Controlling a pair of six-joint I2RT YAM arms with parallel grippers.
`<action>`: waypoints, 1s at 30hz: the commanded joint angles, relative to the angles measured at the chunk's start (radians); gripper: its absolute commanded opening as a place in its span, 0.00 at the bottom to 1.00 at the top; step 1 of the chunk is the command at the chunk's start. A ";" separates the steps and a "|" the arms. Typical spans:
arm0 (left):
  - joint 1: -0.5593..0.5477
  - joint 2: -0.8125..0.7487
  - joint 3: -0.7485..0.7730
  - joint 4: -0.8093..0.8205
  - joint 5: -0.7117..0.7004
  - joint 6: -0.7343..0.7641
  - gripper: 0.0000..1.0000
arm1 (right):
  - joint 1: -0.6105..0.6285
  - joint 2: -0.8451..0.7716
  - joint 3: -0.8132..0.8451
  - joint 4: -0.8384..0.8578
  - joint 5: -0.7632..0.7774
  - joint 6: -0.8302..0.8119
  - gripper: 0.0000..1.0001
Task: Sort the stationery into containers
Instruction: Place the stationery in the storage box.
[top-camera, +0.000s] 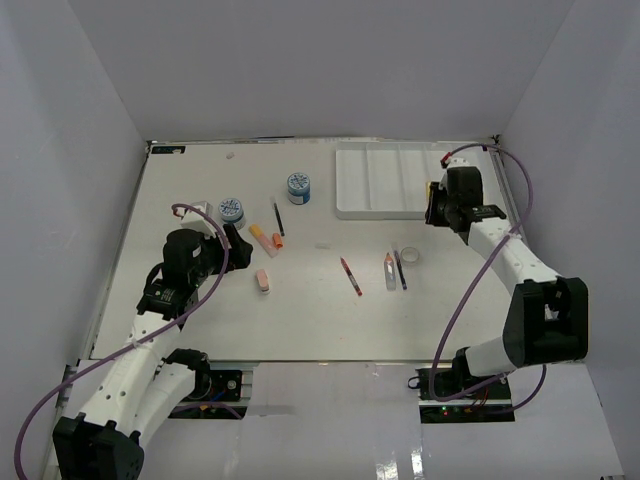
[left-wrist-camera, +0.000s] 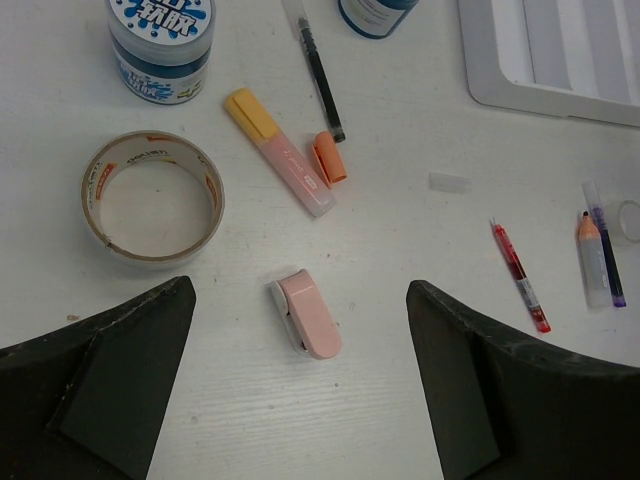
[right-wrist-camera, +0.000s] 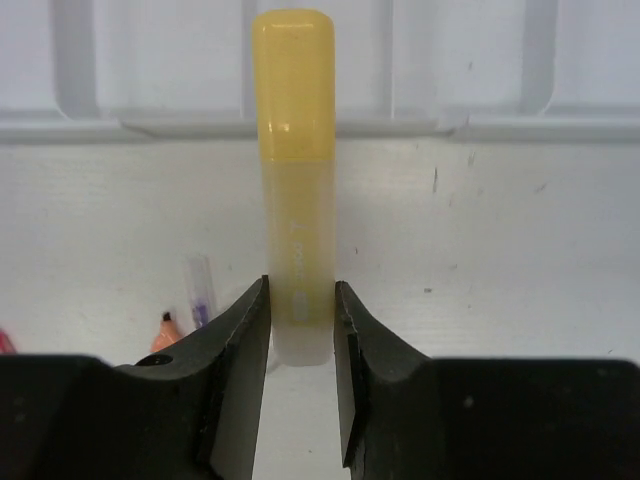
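Stationery: one yellow-capped marker (right-wrist-camera: 293, 150) is clamped in the right hand (right-wrist-camera: 300, 300), fingers closed on its pale lower body and cap pointing toward the tray (right-wrist-camera: 420, 125). In the wrist view the cap overlaps the tray's near rim. Whether it is above a compartment or short of it, cannot tell.

Left hand (left-wrist-camera: 300, 288): fingers spread wide, gripping nothing, hovering near the pink stapler (left-wrist-camera: 310, 320), which lies on the table ahead of them.

Step in hand (judgement): right arm delivering the marker. Left arm lined up for the stapler.

Next move calls for:
- right: carry the marker forward past the rim, align it with a long compartment, then let go.
- left: descend and close across the stapler's narrow width.

Loose on the tabletop (top-camera: 320, 310):
- tape roll (left-wrist-camera: 152, 195), near the left finger
- two blue-lidded jars (left-wrist-camera: 160, 45) (left-wrist-camera: 375, 12)
- second marker (left-wrist-camera: 280, 150), with a short orange piece (left-wrist-camera: 328, 158) touching it
- black pen (left-wrist-camera: 320, 75)
- red pen (left-wrist-camera: 520, 275)
- an orange-tipped stick (left-wrist-camera: 592, 255) beside a thin purple pen (left-wrist-camera: 603, 240)
- a smaller tape roll (top-camera: 409, 256), right of centre

No item is visible in the tray compartments in the top view, so sorting looks barely begun.

Surface: white, matte, faintly scuffed. Room: plain pale panels enclose the tabletop at the back and both sides.
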 joint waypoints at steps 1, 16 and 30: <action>-0.004 -0.001 -0.004 0.011 0.006 0.007 0.98 | 0.004 0.041 0.151 0.033 -0.019 -0.034 0.25; -0.004 -0.001 -0.004 0.007 -0.003 0.004 0.98 | 0.004 0.556 0.641 0.053 0.030 -0.080 0.32; -0.006 0.046 0.025 -0.001 -0.010 -0.042 0.98 | 0.002 0.493 0.617 0.035 0.039 -0.088 0.62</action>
